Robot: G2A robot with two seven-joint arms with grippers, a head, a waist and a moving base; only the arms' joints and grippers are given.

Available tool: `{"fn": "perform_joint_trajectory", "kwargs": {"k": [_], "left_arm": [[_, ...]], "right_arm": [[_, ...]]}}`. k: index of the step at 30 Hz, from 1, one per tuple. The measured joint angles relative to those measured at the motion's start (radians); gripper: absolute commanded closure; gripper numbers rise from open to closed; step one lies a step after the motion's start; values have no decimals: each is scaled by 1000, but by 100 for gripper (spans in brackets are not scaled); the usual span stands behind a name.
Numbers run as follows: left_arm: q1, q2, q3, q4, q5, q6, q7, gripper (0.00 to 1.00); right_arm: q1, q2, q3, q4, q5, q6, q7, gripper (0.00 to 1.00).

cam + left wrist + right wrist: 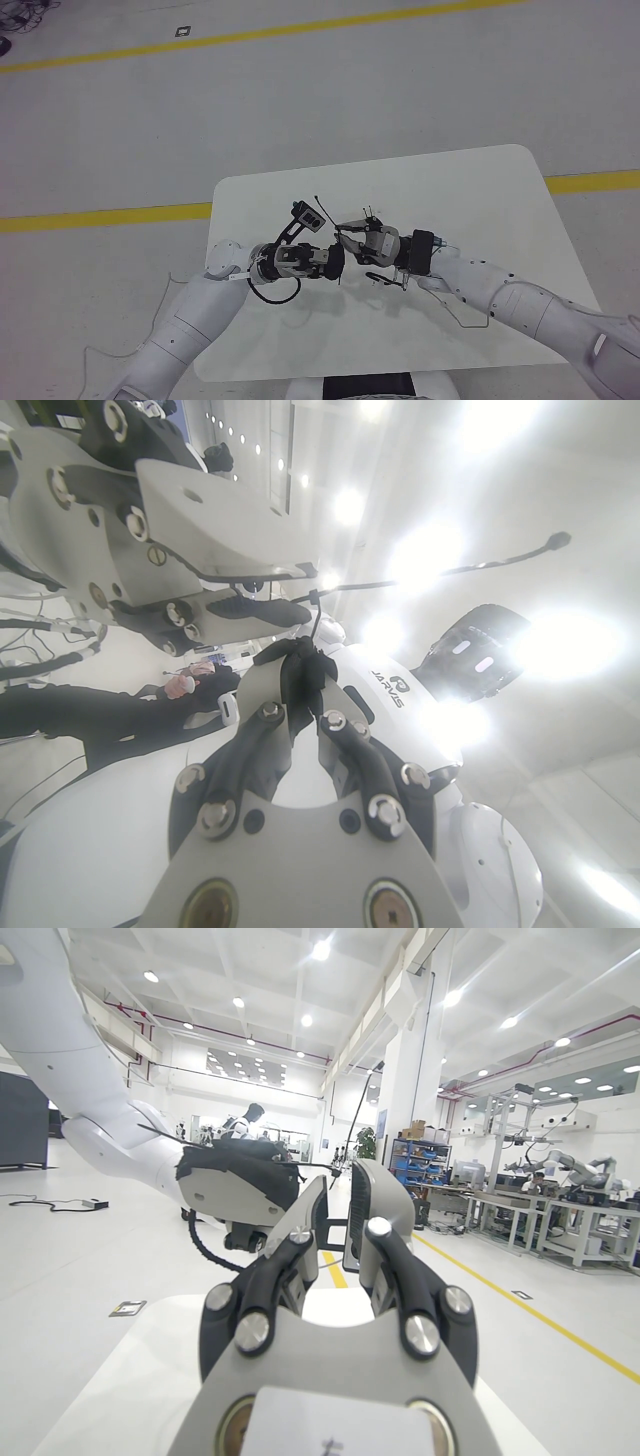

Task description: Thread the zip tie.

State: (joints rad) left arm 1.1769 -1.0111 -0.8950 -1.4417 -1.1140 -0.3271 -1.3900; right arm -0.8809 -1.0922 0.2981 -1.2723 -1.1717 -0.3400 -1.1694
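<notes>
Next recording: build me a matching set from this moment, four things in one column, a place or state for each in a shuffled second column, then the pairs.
Things:
1. left gripper
2. right gripper
3. thin black plastic zip tie
4. white rounded-corner table

Places or states:
A. beneath both arms
B. shut on the tie
C. open
D. held above the table, one end sticking out free

Pairs: 1-B, 2-C, 3-D, 4-A

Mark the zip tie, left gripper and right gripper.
zip tie (365, 586), left wrist view, strap just past the head.
left gripper (307, 662), left wrist view, between fingertips.
right gripper (341, 1193), right wrist view, between fingertips.
</notes>
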Motion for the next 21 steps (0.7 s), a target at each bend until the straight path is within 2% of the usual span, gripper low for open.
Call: {"fn": "perform_joint_trajectory", "kwargs": {"k": [9, 11, 21], "left_arm": [[0, 0, 0, 0, 0, 0, 0, 100], [0, 0, 0, 0, 0, 0, 0, 100], [0, 0, 0, 0, 0, 0, 0, 100]], "right_arm": [[3, -1, -2, 2, 0, 0, 0, 94], [3, -1, -2, 2, 0, 0, 0, 100], [1, -1, 0, 6, -4, 0, 14, 100]]}}
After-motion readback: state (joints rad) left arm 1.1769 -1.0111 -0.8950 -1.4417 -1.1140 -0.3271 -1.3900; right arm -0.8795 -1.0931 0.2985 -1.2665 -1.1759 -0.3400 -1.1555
